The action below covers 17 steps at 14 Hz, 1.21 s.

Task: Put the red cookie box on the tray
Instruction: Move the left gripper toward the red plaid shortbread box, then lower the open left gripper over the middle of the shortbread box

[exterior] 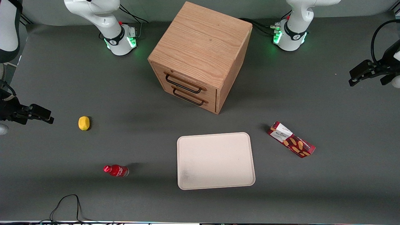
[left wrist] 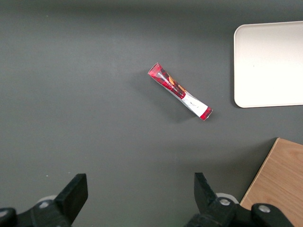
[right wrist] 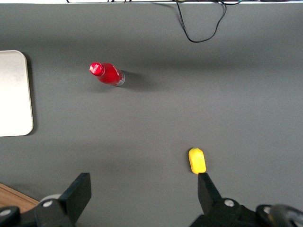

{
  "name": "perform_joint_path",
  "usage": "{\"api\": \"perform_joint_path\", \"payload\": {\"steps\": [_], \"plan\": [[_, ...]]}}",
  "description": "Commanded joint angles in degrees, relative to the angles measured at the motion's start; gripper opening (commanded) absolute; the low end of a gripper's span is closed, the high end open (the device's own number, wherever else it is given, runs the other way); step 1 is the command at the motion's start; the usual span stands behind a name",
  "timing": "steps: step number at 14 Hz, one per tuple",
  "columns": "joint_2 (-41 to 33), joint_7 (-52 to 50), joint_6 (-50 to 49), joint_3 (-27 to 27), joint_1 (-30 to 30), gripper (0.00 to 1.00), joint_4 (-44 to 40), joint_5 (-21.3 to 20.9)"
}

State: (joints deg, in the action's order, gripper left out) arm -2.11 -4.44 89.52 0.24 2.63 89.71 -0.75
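Table (exterior: pixel 343 187) with box (exterior: pixel 291 139), tray (exterior: pixel 215 161), cabinet (exterior: pixel 200 56)

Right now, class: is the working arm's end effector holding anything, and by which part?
Nothing is held. The end effector is open, up above the table, apart from the red cookie box, which lies beside the tray.

The long dark-red cookie box (exterior: pixel 291 139) (left wrist: pixel 180 91) lies flat and diagonal at the front view's right, just beside the empty cream-white rectangular tray (exterior: pixel 215 161) (left wrist: pixel 268 64) at lower centre.

tray (left wrist: pixel 265 66) cut by frame edge, box label (exterior: pixel 282 131) text unreadable
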Motion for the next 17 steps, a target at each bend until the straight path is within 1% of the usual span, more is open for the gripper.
{"api": "perform_joint_path", "payload": {"steps": [1,3,5,8,11,15,17], "plan": [[2.6,-6.1,0.3,-0.5,0.9,1.0,-0.8,0.6],[4.4,-11.4,2.0,-0.5,3.4,1.0,-1.4,0.7],[7.2,-21.0,4.0,-0.6,6.0,1.0,-3.2,0.6],[11.1,-35.2,4.2,-0.8,9.1,1.0,-6.6,0.6],[12.0,-50.6,4.2,-0.8,9.6,1.0,-7.2,0.5],[11.8,-60.3,3.6,-0.8,9.1,1.0,-6.7,0.8],[11.6,-62.5,3.3,-0.8,8.8,1.0,-4.9,0.8]]}}
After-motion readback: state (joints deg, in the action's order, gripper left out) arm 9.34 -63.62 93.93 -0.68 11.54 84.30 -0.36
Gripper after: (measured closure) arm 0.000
